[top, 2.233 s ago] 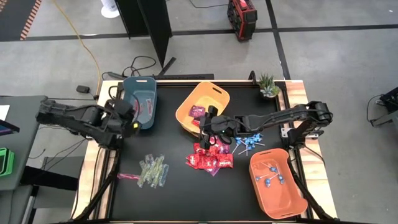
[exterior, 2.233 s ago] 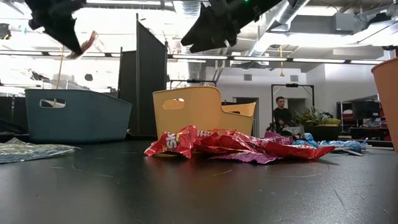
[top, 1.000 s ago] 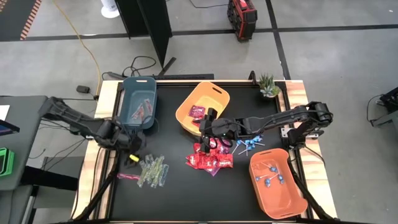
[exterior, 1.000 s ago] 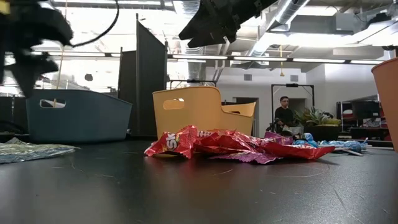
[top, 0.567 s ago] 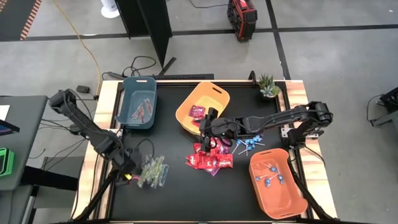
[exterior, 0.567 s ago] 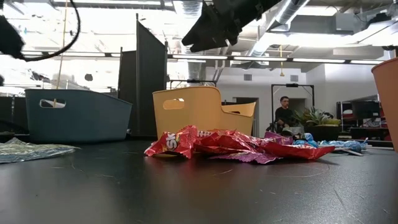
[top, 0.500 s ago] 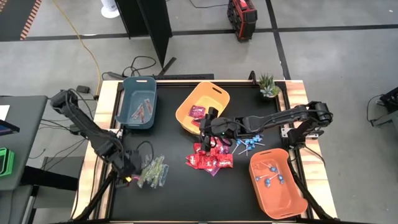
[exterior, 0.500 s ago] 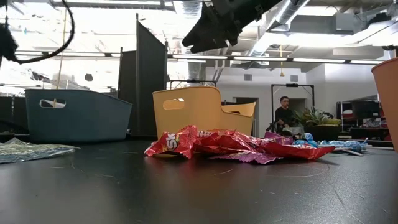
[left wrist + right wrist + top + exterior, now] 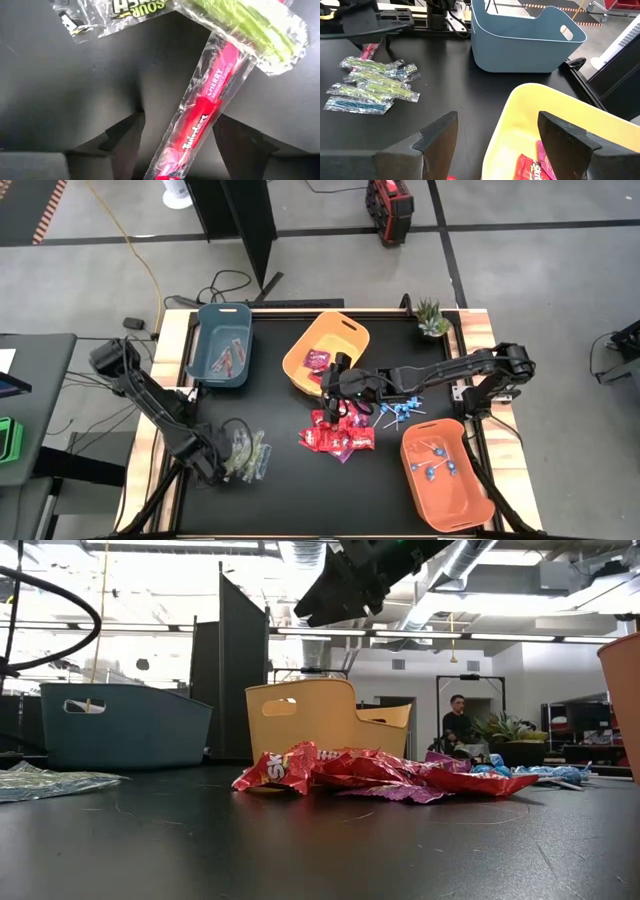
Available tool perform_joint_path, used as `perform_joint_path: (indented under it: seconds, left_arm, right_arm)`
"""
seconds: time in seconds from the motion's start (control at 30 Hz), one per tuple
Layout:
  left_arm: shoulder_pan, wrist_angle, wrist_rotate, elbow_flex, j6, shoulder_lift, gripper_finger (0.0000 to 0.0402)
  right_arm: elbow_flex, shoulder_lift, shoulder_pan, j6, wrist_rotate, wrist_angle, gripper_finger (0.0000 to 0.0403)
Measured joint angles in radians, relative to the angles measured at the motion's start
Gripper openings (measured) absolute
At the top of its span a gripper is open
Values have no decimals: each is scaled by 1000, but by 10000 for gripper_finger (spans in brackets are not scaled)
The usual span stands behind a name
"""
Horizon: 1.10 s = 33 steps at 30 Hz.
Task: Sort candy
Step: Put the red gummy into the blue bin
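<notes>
Both arms' jaws gape: left gripper [image 9: 175, 142] astride one cherry stick packet [image 9: 200, 125], right gripper [image 9: 495, 142] empty.

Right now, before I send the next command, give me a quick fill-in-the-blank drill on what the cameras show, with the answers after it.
1. The left tool is open, its fingers on either side of a red ____ stick packet.
2. The lollipops already sorted lie in the ____ bin.
3. The right tool hangs open over the rim of the ____ bin.
4. The pile of red square packets lies on the ____, not in a bin.

Answers: cherry; orange; yellow; table
</notes>
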Motion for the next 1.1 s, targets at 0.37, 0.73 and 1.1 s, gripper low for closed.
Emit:
perform_joint_path:
  seconds: [0.37, 0.73, 1.1]
  left_arm:
    - [1, -66, -16, 67, 78, -39, 17]
    - [0, -187, -30, 235, 110, -238, 8]
    - [0, -105, -261, 343, 441, -483, 6]
  right_arm:
    - [0, 0, 0, 0, 0, 2, 291]
    - [0, 0, 0, 0, 0, -2, 291]
    - [0, 0, 0, 0, 0, -2, 291]
